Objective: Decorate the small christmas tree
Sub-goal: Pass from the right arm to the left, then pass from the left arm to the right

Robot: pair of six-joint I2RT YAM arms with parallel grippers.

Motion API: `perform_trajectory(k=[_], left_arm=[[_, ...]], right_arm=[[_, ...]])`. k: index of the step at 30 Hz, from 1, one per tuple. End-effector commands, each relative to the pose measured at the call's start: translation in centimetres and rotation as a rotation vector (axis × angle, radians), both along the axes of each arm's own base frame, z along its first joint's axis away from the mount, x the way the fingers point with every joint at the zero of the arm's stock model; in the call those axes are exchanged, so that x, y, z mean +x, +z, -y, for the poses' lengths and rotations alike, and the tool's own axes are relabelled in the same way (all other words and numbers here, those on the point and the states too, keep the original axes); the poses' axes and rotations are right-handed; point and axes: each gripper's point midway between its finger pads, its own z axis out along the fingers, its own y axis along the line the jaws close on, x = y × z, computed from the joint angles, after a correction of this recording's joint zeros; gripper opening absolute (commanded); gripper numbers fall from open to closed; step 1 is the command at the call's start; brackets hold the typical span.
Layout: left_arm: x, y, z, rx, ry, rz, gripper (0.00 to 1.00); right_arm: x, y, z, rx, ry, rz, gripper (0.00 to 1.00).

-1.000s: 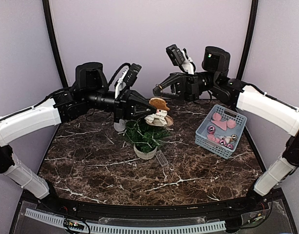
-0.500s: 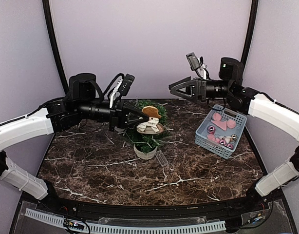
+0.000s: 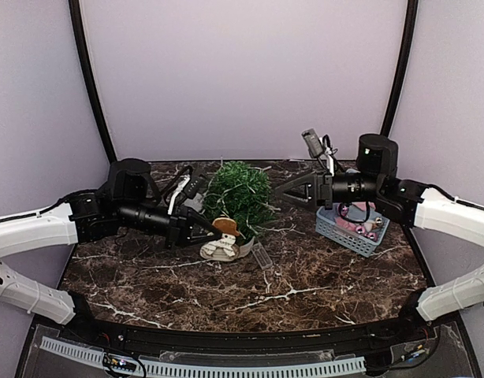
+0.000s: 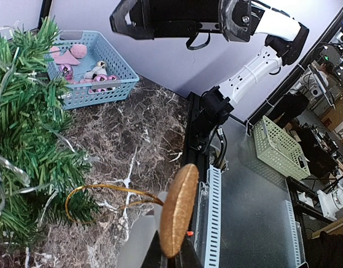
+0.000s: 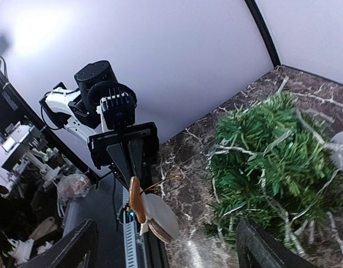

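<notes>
At far-centre of worktop (image 3: 305,276): small christmas tree (image 3: 238,191); left fingers (image 3: 191,228) clenched on snowman ornament (image 3: 223,246) near it; right fingers (image 5: 76,248) spread, empty. Risk: tree tipped by snagged loop (image 4: 104,190); ornament dropped on early release.

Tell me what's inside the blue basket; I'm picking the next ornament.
The blue basket holds pink shapes and shiny pink and silver baubles; anything under them is covered.

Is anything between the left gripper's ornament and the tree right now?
Yes. The left gripper, jaws shut on the hatted ornament, sits just beside the lower branches of the small christmas tree; the ornament's gold loop shows between.
</notes>
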Motion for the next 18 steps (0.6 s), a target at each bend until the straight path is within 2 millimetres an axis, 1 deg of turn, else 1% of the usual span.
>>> perform_trajectory(k=[1, 2, 3, 4, 5, 6, 7, 8, 9, 11, 12, 13, 14, 15, 16, 17, 18], left_arm=[[-0.7, 0.3, -0.6, -0.007, -0.009, 0.052, 0.03], [-0.9, 0.1, -0.6, 0.008, -0.013, 0.058, 0.03], [-0.6, 0.0, -0.5, 0.026, 0.0, 0.095, 0.03], [-1.1, 0.1, -0.3, 0.041, -0.009, 0.115, 0.03], [-0.8, 0.0, -0.2, 0.06, 0.003, 0.158, 0.03], [-1.1, 0.4, 0.1, 0.068, -0.007, 0.182, 0.03], [-0.8, 0.4, 0.3, 0.085, 0.003, 0.224, 0.03], [-1.1, 1.0, 0.7, 0.085, -0.007, 0.247, 0.03], [-0.9, 1.1, 0.9, 0.093, 0.0, 0.274, 0.03], [-0.8, 2.5, 1.5, 0.08, -0.006, 0.337, 0.03], [-0.7, 2.8, 1.7, 0.076, -0.005, 0.356, 0.03], [-0.7, 3.6, 1.9, 0.058, -0.008, 0.391, 0.03], [-0.7, 3.8, 2.1, 0.052, -0.012, 0.406, 0.04], [-0.8, 4.6, 2.4, 0.035, -0.017, 0.434, 0.05], [-0.7, 4.6, 2.6, 0.036, -0.023, 0.442, 0.05], [-0.7, 5.1, 2.7, 0.03, -0.029, 0.463, 0.05], [-0.6, 5.0, 2.9, 0.035, -0.036, 0.466, 0.05]], right_arm=[[-0.9, -2.1, -1.5, 0.028, -0.014, -0.13, 0.85], [-1.3, -2.5, -1.9, 0.027, 0.0, -0.154, 0.84], [-1.7, -2.8, -2.3, 0.024, 0.011, -0.175, 0.84], [-2.1, -3.1, -2.7, 0.018, 0.022, -0.191, 0.83], [-2.4, -3.3, -3.1, 0.016, 0.036, -0.203, 0.82], [-2.8, -3.3, -3.4, 0.021, 0.049, -0.217, 0.82], [-3.2, -3.3, -3.8, 0.035, 0.066, -0.228, 0.82], [-3.7, -3.0, -4.1, 0.054, 0.088, -0.236, 0.82], [-4.1, -2.8, -4.4, 0.072, 0.108, -0.242, 0.82], [-4.8, -2.4, -4.9, 0.089, 0.137, -0.241, 0.83], [-4.9, -2.2, -5.2, 0.091, 0.146, -0.243, 0.83], [-5.0, -2.1, -5.4, 0.094, 0.155, -0.244, 0.83], [-5.2, -1.9, -5.6, 0.102, 0.169, -0.246, 0.82], [-5.4, -1.7, -5.7, 0.114, 0.181, -0.245, 0.82], [-5.6, -1.2, -5.8, 0.135, 0.196, -0.24, 0.82], [-6.0, -0.8, -5.9, 0.155, 0.217, -0.239, 0.81], [-6.3, -0.3, -6.0, 0.172, 0.235, -0.239, 0.81]])
